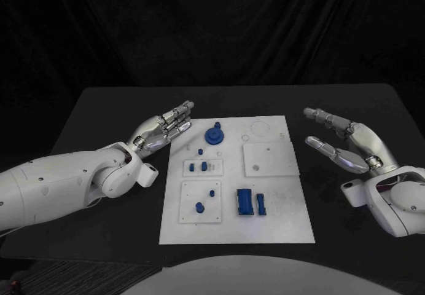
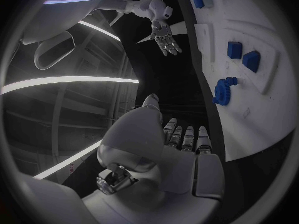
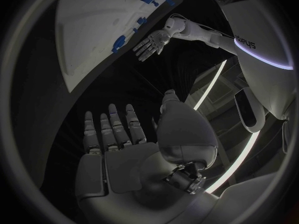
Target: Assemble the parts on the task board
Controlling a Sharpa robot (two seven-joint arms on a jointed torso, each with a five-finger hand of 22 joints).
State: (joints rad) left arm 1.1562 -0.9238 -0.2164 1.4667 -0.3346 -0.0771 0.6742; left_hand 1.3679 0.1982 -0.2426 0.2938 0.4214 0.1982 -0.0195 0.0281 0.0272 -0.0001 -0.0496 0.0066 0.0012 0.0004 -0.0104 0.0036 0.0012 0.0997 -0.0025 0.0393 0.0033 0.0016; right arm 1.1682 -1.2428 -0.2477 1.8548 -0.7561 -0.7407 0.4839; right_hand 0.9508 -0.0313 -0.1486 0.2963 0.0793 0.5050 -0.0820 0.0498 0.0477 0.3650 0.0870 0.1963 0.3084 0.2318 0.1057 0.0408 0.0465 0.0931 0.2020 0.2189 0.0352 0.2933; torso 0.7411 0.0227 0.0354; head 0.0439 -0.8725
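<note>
Board (image 1: 276, 215) lies mid-table (image 1: 106, 104), blue parts (image 1: 249, 201) on it. Left hand (image 1: 164, 131) and right hand (image 1: 347, 146) flank it, fingers spread, holding nothing

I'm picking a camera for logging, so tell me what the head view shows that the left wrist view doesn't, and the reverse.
Head view alone: the whole task board.

Left wrist view alone: the left hand from behind, fingers apart and holding nothing.

Both: the blue gear, small blue parts, and the right hand, open beside the board.
</note>
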